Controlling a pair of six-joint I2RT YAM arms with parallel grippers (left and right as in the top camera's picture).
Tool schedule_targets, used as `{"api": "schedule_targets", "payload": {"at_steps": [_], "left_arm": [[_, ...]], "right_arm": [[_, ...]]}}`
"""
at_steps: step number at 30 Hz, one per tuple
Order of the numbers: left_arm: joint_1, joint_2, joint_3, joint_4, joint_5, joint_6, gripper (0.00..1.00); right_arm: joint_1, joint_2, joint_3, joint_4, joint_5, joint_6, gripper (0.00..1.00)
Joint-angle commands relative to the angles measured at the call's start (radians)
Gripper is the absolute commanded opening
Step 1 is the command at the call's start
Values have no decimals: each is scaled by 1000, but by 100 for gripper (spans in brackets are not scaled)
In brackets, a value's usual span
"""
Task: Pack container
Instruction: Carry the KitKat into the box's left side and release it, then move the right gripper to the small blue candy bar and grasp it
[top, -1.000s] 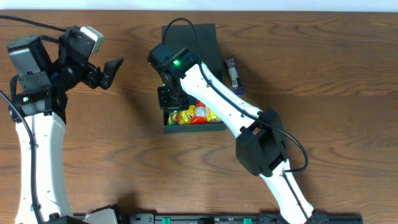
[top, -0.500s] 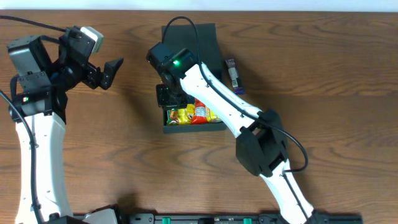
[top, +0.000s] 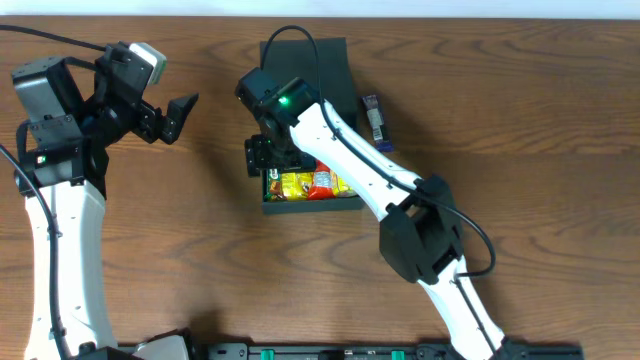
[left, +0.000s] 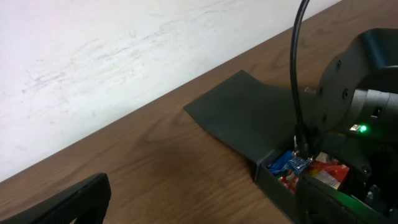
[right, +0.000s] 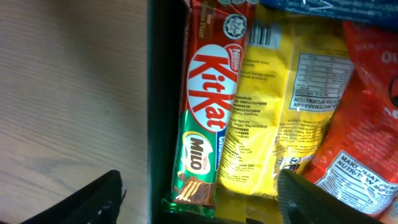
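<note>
The container (top: 310, 208) is a dark box in the middle of the table, its lid (top: 320, 60) lying open behind it. Inside lie a KitKat Milo bar (right: 208, 106) along the left wall, a yellow packet (right: 273, 106) and a red packet (right: 367, 124). My right gripper (top: 270, 163) hovers open over the container's left wall (right: 163, 93), one finger outside the box and one over the packets, gripping nothing. My left gripper (top: 172, 112) hangs open above the table at the far left, holding nothing.
A small dark snack bar (top: 374, 118) lies on the table just right of the lid. The right arm (left: 360, 93) rises over the box. A pale wall runs along the table's far edge (left: 124, 118).
The right gripper's jaws have spread apart over the container's left side. The left arm has not moved.
</note>
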Motion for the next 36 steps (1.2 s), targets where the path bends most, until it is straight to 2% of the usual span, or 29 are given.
{"api": "schedule_targets", "payload": {"at_steps": [1, 7, 10, 13, 16, 19, 22, 24, 29, 36], "left_arm": [[-3, 5, 6, -3, -4, 8, 95], [-3, 5, 6, -3, -3, 7, 95], [-3, 5, 6, -3, -3, 7, 95], [-3, 5, 6, -3, 2, 6, 95], [-3, 5, 6, -4, 1, 0, 95], [-3, 5, 6, -19, 1, -5, 95], [-3, 5, 6, -35, 8, -5, 95], [-3, 5, 6, -40, 19, -5, 95], [-3, 5, 6, -41, 87, -5, 95], [-3, 5, 6, -41, 88, -5, 95]], "right_arm": [[-37, -39, -1, -16, 0, 1, 77], [-141, -179, 2, 6, 63, -119, 76], [-198, -240, 2, 12, 193, -171, 76], [-255, -254, 2, 5, 325, -193, 74], [-312, -235, -4, 9, 379, -222, 73], [-375, -182, -10, 17, 376, -250, 72], [-419, -118, -10, 18, 343, -300, 64], [-435, -84, -10, 20, 305, -347, 62], [-458, 4, -10, 21, 262, -417, 63], [-455, 70, -11, 39, 198, -480, 62]]}}
